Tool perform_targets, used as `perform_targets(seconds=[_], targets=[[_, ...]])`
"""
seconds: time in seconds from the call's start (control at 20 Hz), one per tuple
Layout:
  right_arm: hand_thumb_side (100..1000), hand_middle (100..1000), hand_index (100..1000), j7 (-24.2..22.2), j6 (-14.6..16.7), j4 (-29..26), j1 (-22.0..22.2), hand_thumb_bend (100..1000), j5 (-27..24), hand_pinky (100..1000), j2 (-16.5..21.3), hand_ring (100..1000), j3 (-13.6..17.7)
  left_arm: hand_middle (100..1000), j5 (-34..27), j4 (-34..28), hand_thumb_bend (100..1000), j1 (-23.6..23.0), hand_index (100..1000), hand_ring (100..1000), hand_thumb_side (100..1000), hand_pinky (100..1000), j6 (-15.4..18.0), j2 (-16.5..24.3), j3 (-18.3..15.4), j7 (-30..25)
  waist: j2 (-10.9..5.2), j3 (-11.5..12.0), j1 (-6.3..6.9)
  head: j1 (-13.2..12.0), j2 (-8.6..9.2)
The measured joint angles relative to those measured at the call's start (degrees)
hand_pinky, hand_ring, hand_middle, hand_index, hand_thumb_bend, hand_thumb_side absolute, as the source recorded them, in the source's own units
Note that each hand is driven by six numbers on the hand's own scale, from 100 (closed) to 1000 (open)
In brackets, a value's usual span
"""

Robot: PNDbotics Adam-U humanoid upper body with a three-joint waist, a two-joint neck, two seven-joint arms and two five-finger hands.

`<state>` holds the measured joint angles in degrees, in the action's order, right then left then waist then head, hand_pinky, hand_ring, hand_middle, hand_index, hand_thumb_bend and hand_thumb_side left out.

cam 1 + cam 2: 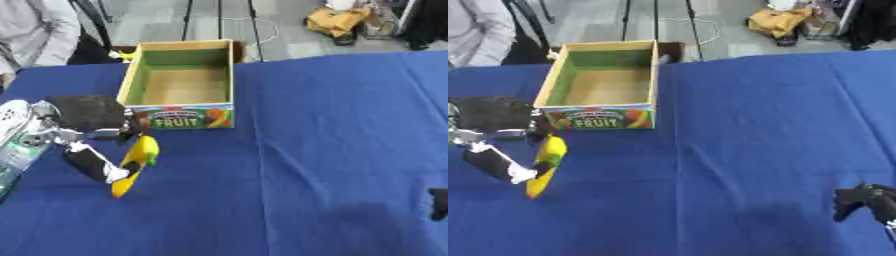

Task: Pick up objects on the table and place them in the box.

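The left hand (87,135) has its fingers and thumb clamped on a yellow banana (137,162), held just in front of the fruit box (131,75). Lift it clear of the near wall before releasing inside. The right hand (866,201) rests idle, fingers curled, at the lower right of the blue tabletop (332,130).

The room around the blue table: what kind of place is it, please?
Probably a lab or workshop set up for robot trials, not a home. A table under a blue cloth stands on a bare grey floor with cables running across it, and a yellow bag lies on the floor behind.
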<state>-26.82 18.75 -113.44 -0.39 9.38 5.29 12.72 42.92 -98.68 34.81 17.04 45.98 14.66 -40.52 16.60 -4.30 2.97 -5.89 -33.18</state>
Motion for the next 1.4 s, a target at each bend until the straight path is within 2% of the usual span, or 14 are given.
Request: perform_targets(seconds=[0.6, 0.8, 1.4], targets=[[1000, 492, 632, 0.1, -0.1, 0.0, 0.2, 100, 0.0, 778, 0.1, 477, 0.0, 376, -2.7, -2.2, 100, 0.8, 471, 499, 506, 305, -2.8, 1.9, -4.1, 2.5, 0.0, 0.0, 0.12, 0.1, 0.04], [1000, 492, 632, 0.2, -0.1, 0.0, 0.2, 100, 0.0, 779, 0.1, 477, 0.0, 378, -4.1, -2.6, 100, 1.5, 470, 502, 500, 307, -3.7, 3.1, -5.5, 3.4, -0.05, 0.0, 0.53, 0.1, 0.02], [1000, 492, 630, 0.3, -0.3, 0.0, 0.2, 100, 0.0, 780, 0.4, 476, 0.1, 373, -5.0, -0.3, 100, 3.6, 464, 497, 481, 301, -5.5, 5.0, -8.1, 5.4, -0.06, -0.7, 1.21, -0.1, 0.03]])
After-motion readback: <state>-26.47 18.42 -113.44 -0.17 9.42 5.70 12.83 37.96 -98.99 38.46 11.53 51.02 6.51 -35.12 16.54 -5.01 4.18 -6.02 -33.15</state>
